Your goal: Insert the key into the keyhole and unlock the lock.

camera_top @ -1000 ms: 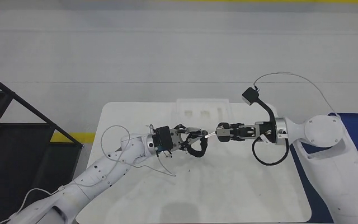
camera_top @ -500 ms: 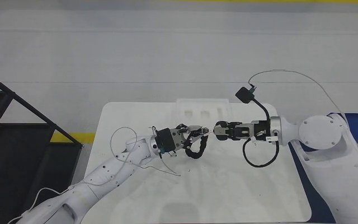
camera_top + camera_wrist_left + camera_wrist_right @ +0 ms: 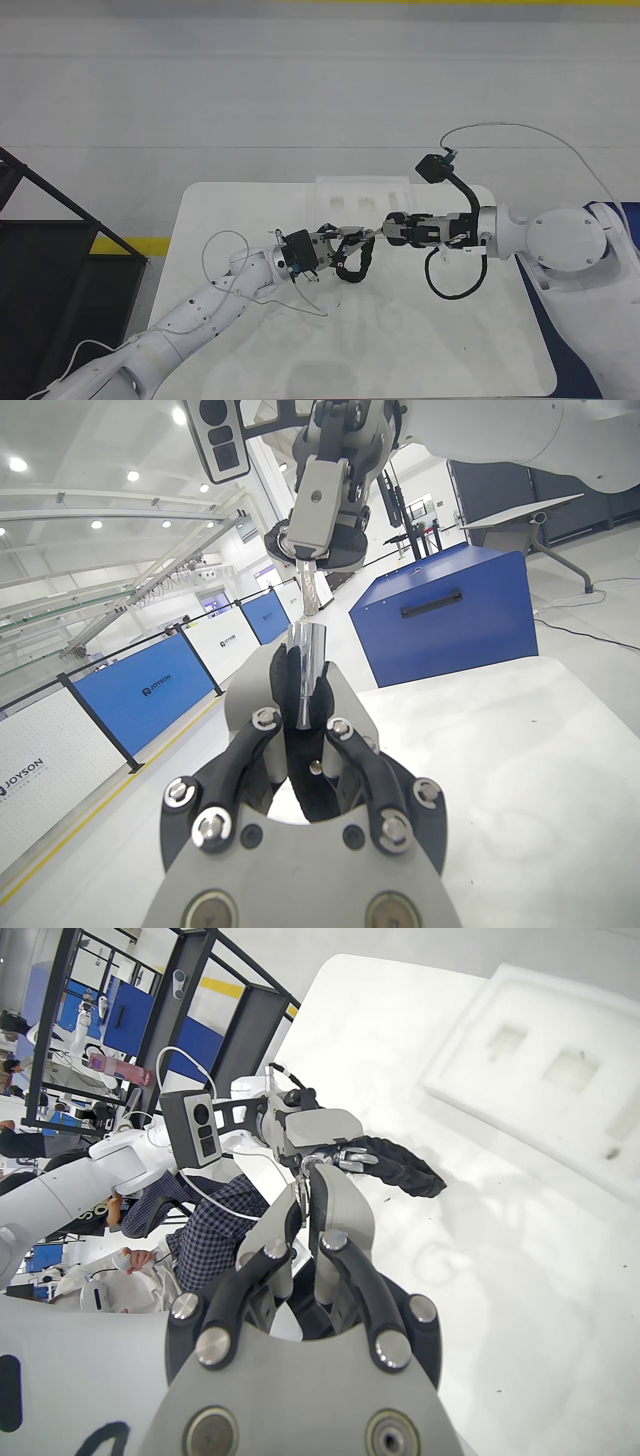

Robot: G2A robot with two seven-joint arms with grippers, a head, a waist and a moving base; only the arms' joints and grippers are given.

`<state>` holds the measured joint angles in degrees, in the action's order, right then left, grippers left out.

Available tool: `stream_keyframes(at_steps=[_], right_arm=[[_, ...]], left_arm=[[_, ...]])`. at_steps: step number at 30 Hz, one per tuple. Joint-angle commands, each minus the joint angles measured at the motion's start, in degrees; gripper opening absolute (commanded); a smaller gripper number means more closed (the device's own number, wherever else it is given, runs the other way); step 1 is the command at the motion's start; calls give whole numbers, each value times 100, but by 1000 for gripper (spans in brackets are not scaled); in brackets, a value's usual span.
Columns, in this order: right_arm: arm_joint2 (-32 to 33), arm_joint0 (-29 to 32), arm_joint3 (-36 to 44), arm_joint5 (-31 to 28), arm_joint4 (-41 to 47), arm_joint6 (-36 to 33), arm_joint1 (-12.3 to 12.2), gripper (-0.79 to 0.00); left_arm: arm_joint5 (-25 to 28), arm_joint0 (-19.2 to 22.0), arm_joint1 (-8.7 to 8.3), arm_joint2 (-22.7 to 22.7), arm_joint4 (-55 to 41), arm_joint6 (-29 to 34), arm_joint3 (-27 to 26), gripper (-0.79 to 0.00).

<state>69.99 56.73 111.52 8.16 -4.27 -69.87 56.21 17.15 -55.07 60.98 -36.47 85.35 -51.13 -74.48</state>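
chrome barrel (image 3: 306,660): the lock's shiny end, sticking out past the left gripper's fingertips, its mouth facing the key.
left gripper (image 3: 300,685): closed tight on the lock (image 3: 352,262), gripping just behind the barrel. the black cable loop (image 3: 405,1170) curls out to one side over the table; whether it touches the top i cannot tell.
right gripper (image 3: 307,1188): pinched shut on the key (image 3: 308,592), holding its head so the blade points straight at the barrel.
key to barrel: blade tip right at the barrel's mouth and in line with it; whether it has entered i cannot tell.
meeting place: above the far middle of the white table (image 3: 450,340), the two grippers tip to tip.
far edge: a white foam tray (image 3: 365,192) lies along it, just beyond the grippers.
open room: a wide stretch of tabletop runs from beneath the grippers to the near edge and out to both side edges.
beyond the edges: a black rack (image 3: 50,280) past the left side, a blue cabinet (image 3: 445,620) past the right side.
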Motion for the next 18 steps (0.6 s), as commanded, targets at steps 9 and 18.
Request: stream_keyframes(at_steps=[9, 18], right_arm=[[-50, -26, 0, 54, -109, 46, -28, -785], [-130, -48, -44, 56, -183, 147, -41, -785]], left_arm=[[60, -74, 71, -151, 88, 3, 36, -785], [147, -170, 110, -289, 187, 56, 20, -785]])
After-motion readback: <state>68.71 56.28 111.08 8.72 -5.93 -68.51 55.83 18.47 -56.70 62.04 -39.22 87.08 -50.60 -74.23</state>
